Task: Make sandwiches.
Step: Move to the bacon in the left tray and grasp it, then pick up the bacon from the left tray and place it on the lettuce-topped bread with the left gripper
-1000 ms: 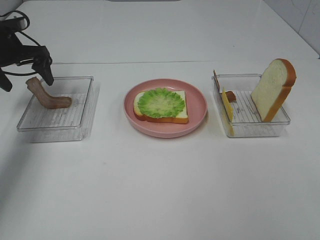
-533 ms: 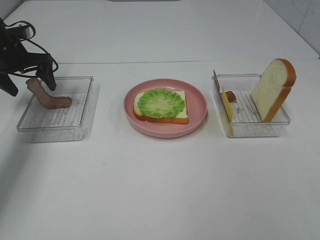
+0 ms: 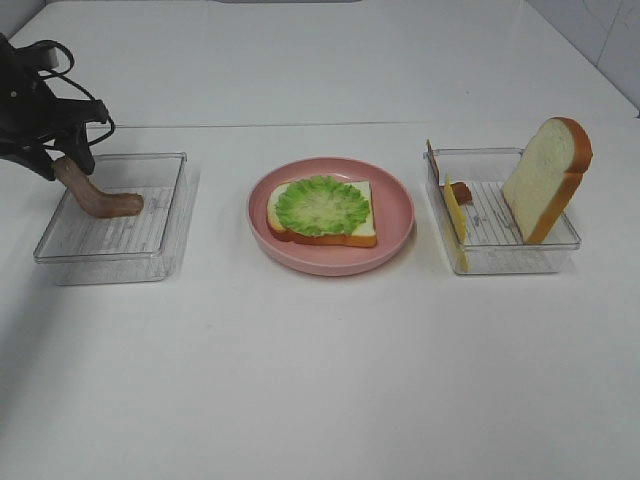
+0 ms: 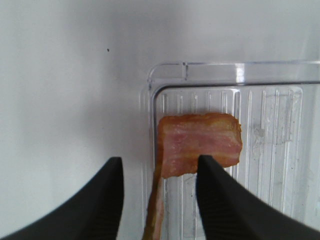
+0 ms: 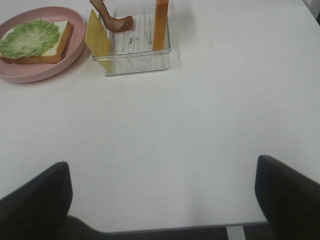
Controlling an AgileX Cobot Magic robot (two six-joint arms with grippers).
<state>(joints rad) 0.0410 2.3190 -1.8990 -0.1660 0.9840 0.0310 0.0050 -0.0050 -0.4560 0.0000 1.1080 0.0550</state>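
Observation:
A brownish-pink bacon strip (image 3: 105,203) lies in the left clear tray (image 3: 110,268) with one end curled upward. My left gripper (image 3: 60,160) straddles that raised end. In the left wrist view the bacon strip (image 4: 197,142) sits between the narrowed jaws of the left gripper (image 4: 160,165), with a gap on one side. A bread slice (image 3: 365,232) topped with lettuce (image 3: 322,205) rests on the pink plate (image 3: 398,205). The right tray (image 3: 520,262) holds an upright bread slice (image 3: 545,180), a cheese slice (image 3: 455,210) and another bacon piece (image 3: 461,193). My right gripper (image 5: 162,170) stands open over bare table.
The right wrist view shows the plate (image 5: 30,75), the lettuce (image 5: 27,37), the cheese (image 5: 97,37) and the tray (image 5: 135,62) well ahead of the right gripper. White tabletop (image 3: 320,380) stretches in front of the plate and trays.
My left gripper has come down over the raised end of the bacon and its jaws have narrowed around it. The right arm and the other pieces have not moved.

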